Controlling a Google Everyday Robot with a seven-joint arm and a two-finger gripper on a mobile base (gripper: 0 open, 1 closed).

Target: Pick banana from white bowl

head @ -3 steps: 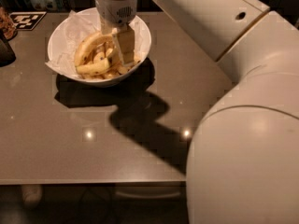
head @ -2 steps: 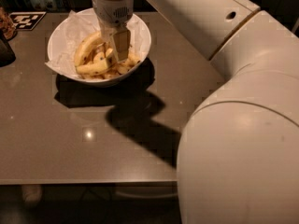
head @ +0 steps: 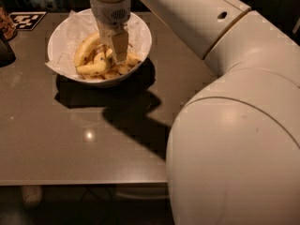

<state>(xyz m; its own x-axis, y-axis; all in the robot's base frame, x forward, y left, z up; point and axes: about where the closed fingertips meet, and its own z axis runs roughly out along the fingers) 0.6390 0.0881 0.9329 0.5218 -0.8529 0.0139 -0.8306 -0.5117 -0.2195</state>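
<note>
The white bowl (head: 140, 36), lined with crumpled white paper, stands at the far left-middle of the brown table. Several yellow bananas lie in it. The banana (head: 92, 70), slim and speckled, lies along the bowl's near side. A thicker arched banana (head: 84, 48) lies behind it. My gripper (head: 117, 48) reaches down from above into the bowl's middle-right, among the bananas, just right of the speckled banana. It hides the fruit under it.
My arm's large white body (head: 234, 139) fills the right half of the view. A black-and-white marker tag (head: 28, 18) lies at the far left. A dark object (head: 5, 50) stands at the left edge. The table's front edge (head: 79, 183) runs near the bottom.
The gripper has shifted slightly left within the bowl. The arm's white body has swung further into view on the right. The bowl has not moved.
</note>
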